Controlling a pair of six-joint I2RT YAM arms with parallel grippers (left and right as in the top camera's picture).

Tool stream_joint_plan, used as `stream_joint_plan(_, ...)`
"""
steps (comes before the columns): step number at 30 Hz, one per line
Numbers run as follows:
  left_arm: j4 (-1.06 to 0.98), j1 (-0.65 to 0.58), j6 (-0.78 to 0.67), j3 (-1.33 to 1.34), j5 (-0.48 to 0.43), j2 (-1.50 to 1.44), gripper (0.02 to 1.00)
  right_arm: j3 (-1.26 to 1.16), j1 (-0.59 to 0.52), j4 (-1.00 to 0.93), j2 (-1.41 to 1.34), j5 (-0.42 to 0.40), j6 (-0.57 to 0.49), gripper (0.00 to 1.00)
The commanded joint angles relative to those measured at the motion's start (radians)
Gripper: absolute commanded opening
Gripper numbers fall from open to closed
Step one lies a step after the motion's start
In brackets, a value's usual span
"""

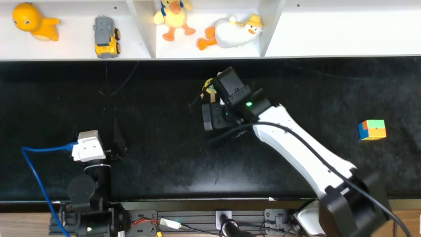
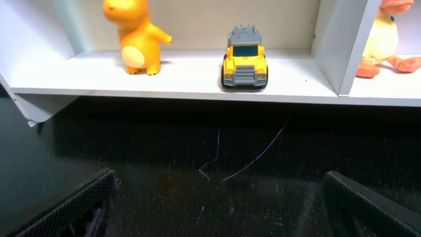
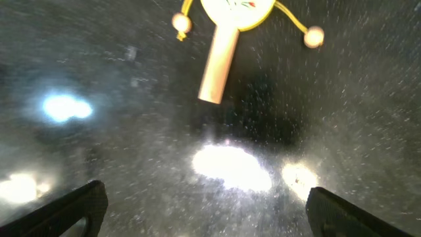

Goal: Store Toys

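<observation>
Rattle drum [image 3: 220, 47] lies just ahead of my right gripper [image 3: 204, 201], fingers wide apart, presumably to straddle its handle.

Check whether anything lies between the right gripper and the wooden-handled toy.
Nothing visible does. Only bare black mat lies between the open right gripper and the wooden-handled toy.

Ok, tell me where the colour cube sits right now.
In the top view the colour cube lies alone on the right side of the black table, well to the right of the right gripper.
</observation>
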State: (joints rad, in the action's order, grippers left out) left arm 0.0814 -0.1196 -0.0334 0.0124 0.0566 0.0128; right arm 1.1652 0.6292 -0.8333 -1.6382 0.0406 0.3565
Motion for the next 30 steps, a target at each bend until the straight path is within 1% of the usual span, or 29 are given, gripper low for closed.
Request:
stream_joint_plan(1,-0.002,-0.003,-0.019,-0.005,-0.003,-0.010,0.998,0.055,0.005,-0.002,-0.055,-0.013,0.060,0.993)
stream_joint_plan(14,-0.002,-0.003,-0.018,-0.005,-0.003,-0.010,0.998,0.325,0.006,-0.185,-0.246,-0.023,0.062,0.980)
stream_joint_plan(20,-0.002,-0.003,-0.019,-0.005,-0.003,-0.010,0.998,0.359,0.006,-0.186,-0.328,-0.024,0.082,0.969)
stream_joint_plan(28,-0.002,-0.003,-0.019,-0.005,-0.003,-0.010,0.998,0.364,0.006,-0.176,-0.423,-0.034,0.082,0.963)
stream_joint_plan(30,-0.002,-0.003,-0.019,-0.005,-0.003,-0.010,0.998,0.364,0.006,-0.171,-0.433,-0.034,0.082,0.934)
